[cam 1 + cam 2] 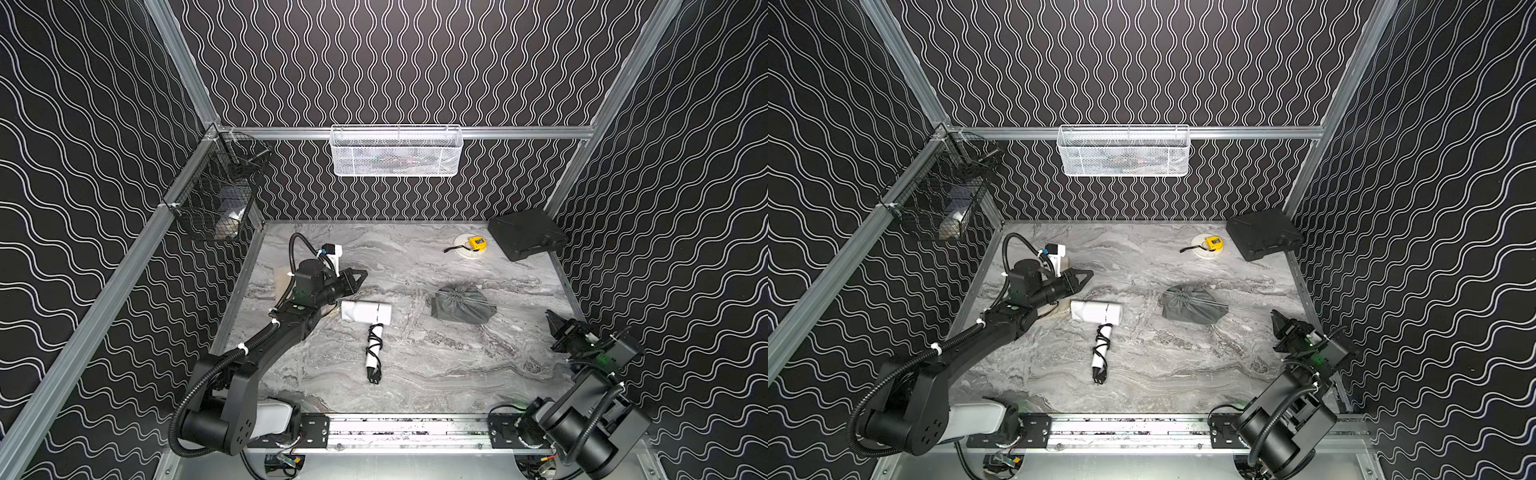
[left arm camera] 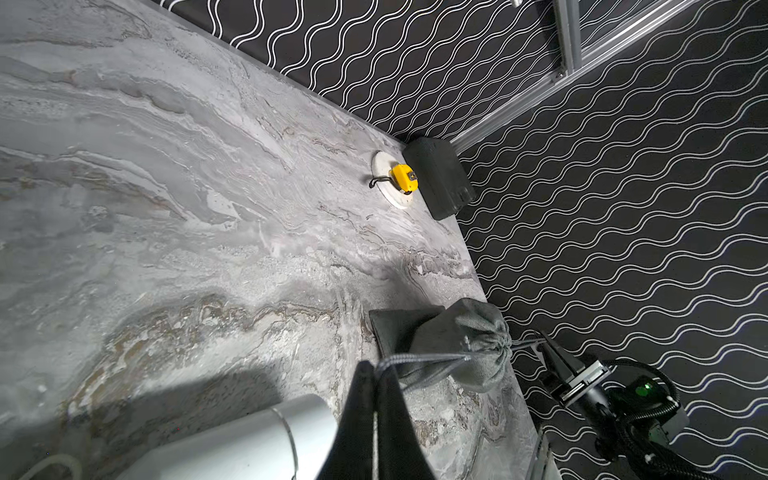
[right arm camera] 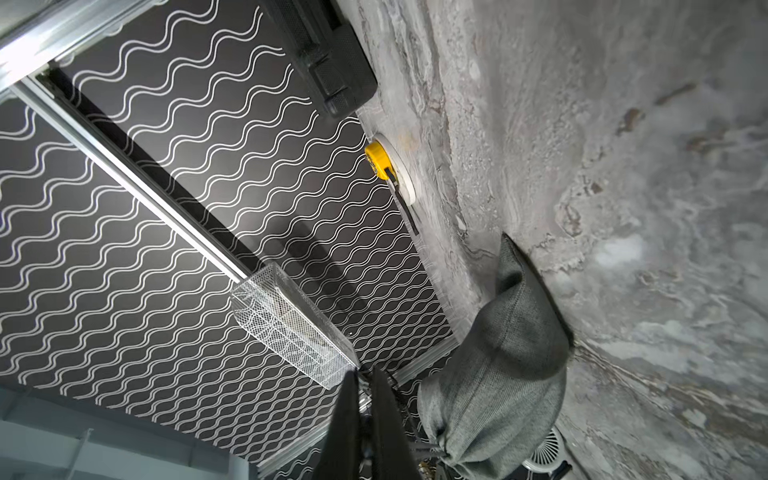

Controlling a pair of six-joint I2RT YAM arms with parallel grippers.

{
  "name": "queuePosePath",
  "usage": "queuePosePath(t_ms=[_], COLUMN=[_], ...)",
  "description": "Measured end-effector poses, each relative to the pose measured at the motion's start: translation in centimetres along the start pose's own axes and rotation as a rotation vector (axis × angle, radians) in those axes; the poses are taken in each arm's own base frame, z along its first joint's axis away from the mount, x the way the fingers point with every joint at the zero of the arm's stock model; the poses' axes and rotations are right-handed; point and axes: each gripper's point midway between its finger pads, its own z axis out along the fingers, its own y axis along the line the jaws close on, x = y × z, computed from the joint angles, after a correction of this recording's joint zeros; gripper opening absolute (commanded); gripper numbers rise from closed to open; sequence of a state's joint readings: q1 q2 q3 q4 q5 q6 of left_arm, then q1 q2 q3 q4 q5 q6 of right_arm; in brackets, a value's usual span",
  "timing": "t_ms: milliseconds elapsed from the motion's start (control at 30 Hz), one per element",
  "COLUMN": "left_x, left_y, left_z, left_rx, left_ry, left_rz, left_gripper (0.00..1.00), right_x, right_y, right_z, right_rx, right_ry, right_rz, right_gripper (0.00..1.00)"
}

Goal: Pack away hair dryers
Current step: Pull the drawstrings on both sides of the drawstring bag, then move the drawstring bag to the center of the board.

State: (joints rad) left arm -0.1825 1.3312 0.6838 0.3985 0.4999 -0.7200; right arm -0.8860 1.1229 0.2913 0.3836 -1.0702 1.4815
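The grey marbled tabletop (image 1: 436,365) carries the white T-shaped plastic hair dryer (image 1: 365,312) near its middle, lying flat. Its handle, wound with black cord, points to the near edge and its barrel runs left to right.

At the right edge, the right gripper (image 1: 552,320) hangs with its jaws clenched. Whether they pinch anything I cannot tell.

Right of the dryer and apart from it sits the dark grey fabric drawstring bag (image 1: 463,305), bulging, its neck gathered.

Just far-left of the barrel, the left gripper (image 2: 374,370) is clenched on the thin grey drawstring cord (image 2: 428,358), which runs from the bag's neck.

Farther right, a yellow tape measure (image 1: 477,242) rests on a white round disc (image 1: 465,251), beside a black hard case (image 1: 525,232) in the far right corner.

On the far wall hangs 1 white mesh basket (image 1: 397,156), and on the left wall 1 black wire basket (image 1: 212,199)
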Motion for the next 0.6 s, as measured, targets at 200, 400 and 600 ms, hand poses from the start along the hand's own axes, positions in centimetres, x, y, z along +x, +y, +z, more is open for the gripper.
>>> queuePosePath(t_ms=[200,400,600], left_x=[2.5,7.3,12.9], left_y=[-2.4,-6.7,-8.3], left_z=[2.0,3.7,4.9], left_rx=[0.054,0.147,0.193], left_ry=[0.031,0.122,0.237], left_rz=[0.027,0.087,0.108], left_gripper=[0.0,0.0,0.0], right_x=[0.5,2.5,4.6], right_y=[0.1,-0.4,-1.7], right_z=[0.7,2.9,4.9], right_rx=[0.045,0.116,0.203], right_ry=[-0.022,0.049,0.115], right_rz=[-0.073,-0.138,-0.214], right_gripper=[0.0,0.0,0.0])
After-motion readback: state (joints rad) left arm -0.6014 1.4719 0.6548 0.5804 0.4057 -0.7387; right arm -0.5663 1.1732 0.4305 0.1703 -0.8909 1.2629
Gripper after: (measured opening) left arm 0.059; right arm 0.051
